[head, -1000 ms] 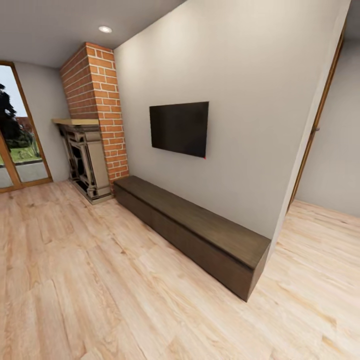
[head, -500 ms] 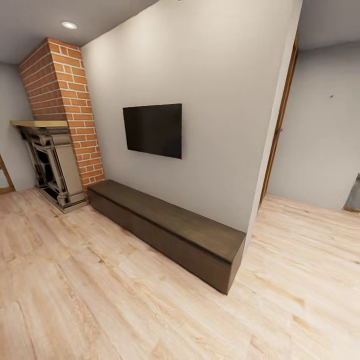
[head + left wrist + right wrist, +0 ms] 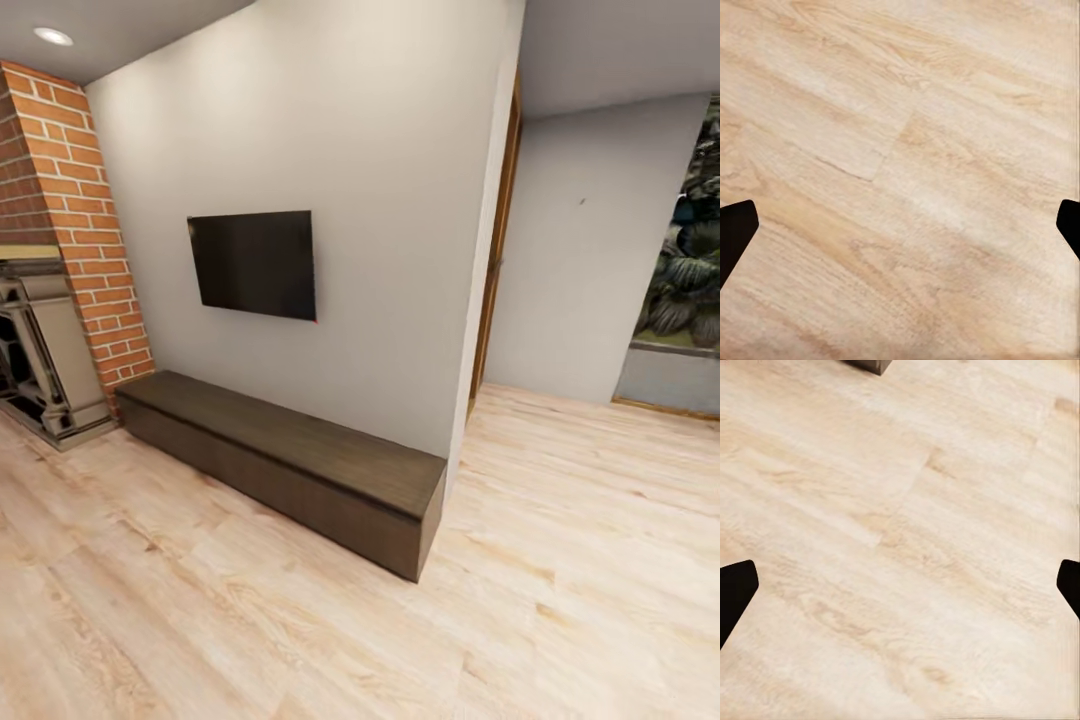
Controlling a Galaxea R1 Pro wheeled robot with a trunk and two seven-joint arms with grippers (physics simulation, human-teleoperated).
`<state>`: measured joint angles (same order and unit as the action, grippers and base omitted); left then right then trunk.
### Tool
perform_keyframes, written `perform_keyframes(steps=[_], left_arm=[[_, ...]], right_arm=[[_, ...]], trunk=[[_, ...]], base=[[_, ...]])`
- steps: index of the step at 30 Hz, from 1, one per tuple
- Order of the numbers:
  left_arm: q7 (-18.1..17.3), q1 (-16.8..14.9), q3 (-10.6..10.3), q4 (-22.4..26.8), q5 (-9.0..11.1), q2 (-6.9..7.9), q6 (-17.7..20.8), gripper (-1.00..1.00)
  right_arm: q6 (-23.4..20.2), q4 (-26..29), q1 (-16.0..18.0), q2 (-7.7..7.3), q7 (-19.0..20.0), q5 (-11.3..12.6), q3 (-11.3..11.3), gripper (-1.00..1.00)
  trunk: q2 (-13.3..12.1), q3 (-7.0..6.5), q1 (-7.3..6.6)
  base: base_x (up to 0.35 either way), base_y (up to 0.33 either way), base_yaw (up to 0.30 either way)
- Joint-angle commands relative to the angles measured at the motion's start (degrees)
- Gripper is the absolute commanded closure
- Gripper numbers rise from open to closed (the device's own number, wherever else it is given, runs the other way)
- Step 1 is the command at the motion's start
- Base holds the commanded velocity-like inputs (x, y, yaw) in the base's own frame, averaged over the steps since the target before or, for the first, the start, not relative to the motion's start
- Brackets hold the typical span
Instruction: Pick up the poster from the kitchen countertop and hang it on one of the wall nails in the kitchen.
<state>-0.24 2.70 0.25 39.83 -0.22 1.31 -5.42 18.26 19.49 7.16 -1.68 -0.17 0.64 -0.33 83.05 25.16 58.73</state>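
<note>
Where pale wood floor (image 3: 250,620) spreads, dark bench (image 3: 285,465) under wall-mounted TV (image 3: 255,263).

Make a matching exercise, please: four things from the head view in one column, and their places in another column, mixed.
Things:
1. TV screen
2. low bench
3. brick chimney
4. nail

Places:
A. on the floor along the wall
B. on the far grey wall, past the doorway
C. mounted above the bench
D. beside the fireplace

Pairs: 1-C, 2-A, 3-D, 4-B
</note>
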Motion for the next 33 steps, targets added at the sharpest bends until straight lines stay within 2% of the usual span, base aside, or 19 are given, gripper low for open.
perform_keyframes(steps=[1,26,33], left_arm=[[-0.03,0.03,0.02,0.07,-0.03,0.01,-0.08,-1.00],[-0.03,0.03,0.01,0.07,-0.04,0.01,-0.06,-1.00],[0.05,0.03,-0.14,0.07,-0.09,-0.01,-0.03,-1.00]], right_arm=[[0.19,-0.06,0.04,0.01,-0.01,0.07,-0.03,-1.00],[0.19,-0.10,0.04,0.01,-0.04,0.07,-0.03,-1.00],[0.15,-0.36,0.04,-0.14,0.05,-0.11,0.04,-1.00]], trunk=[[0.03,0.01,0.00],[0.03,-0.99,0.00],[0.03,-1.06,0.00]], base=[[0.000,0.000,-0.298],[0.000,-0.001,-0.297],[0.042,-0.215,-0.079]])
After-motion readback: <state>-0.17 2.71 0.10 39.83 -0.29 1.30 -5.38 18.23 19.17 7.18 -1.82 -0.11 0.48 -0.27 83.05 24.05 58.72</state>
